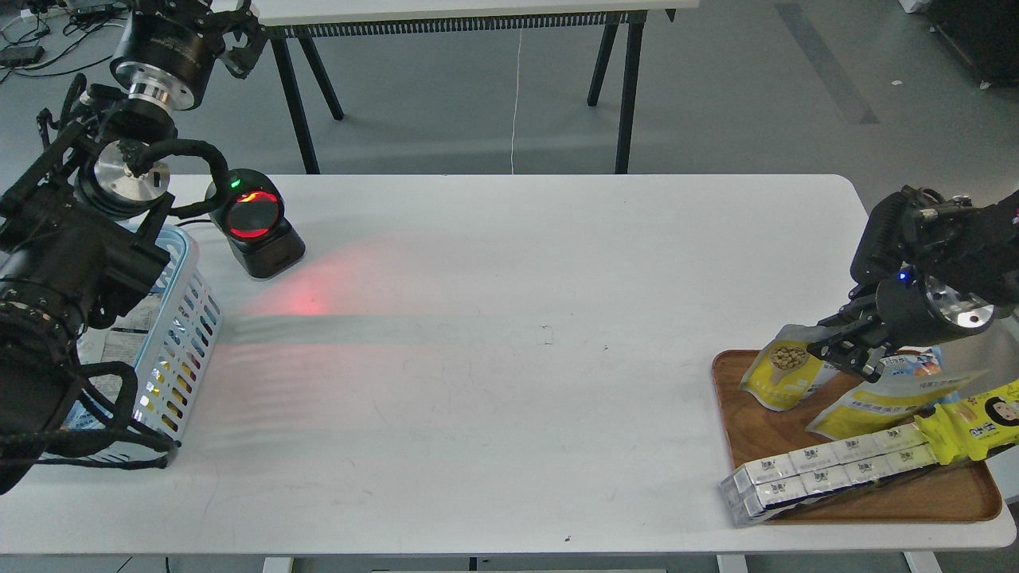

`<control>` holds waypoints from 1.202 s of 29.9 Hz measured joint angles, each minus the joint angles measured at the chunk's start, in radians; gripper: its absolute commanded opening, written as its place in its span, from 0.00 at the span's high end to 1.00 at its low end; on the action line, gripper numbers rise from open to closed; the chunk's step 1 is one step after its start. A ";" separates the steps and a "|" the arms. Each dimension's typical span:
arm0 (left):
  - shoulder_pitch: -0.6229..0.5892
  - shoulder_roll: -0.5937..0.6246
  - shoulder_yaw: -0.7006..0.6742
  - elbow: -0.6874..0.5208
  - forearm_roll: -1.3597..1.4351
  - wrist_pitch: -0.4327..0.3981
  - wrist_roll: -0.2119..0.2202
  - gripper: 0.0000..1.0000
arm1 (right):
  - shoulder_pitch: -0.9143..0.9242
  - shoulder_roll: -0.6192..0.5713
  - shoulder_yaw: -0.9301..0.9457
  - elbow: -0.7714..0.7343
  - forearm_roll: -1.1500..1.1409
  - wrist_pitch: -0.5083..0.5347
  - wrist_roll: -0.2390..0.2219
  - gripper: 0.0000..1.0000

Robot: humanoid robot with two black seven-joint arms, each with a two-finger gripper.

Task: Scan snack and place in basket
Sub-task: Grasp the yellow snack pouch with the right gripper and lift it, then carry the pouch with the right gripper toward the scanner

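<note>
The snack (784, 372), a small pouch, yellow below and silvery above with a round picture of beige nuggets, stands at the back left of the brown wooden tray (876, 503) on the right. My right gripper (832, 350) is just right of the pouch's top, with the pouch's right edge by the fingertips; I cannot tell if they touch. The light blue slotted basket (189, 263) stands at the table's left edge, partly hidden by my left arm. My left gripper (237, 38) is raised at the left, its fingers out of the picture.
A black scanner (256, 231) with a red-lit window stands right of the basket and throws red light on the table. On the tray lie a flat yellow pouch (884, 402), a long yellow cartoon-face packet (975, 422), white boxes (828, 469) and a blue packet (907, 366).
</note>
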State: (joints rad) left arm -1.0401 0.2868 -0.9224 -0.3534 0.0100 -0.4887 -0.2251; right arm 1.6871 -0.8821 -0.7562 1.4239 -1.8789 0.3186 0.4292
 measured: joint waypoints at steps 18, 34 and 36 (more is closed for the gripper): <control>-0.003 0.005 0.004 0.005 0.001 0.000 0.000 0.00 | 0.078 -0.008 0.025 0.037 0.009 -0.004 0.044 1.00; -0.006 0.005 0.009 0.005 0.001 0.000 0.000 0.00 | 0.179 0.175 0.137 0.060 0.146 -0.034 0.027 1.00; -0.006 0.005 0.009 0.005 0.001 0.000 0.000 0.00 | 0.179 0.217 0.154 0.051 0.175 -0.056 0.018 1.00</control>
State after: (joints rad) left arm -1.0464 0.2914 -0.9129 -0.3482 0.0107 -0.4887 -0.2254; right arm 1.8659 -0.6655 -0.6019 1.4751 -1.7043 0.2630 0.4475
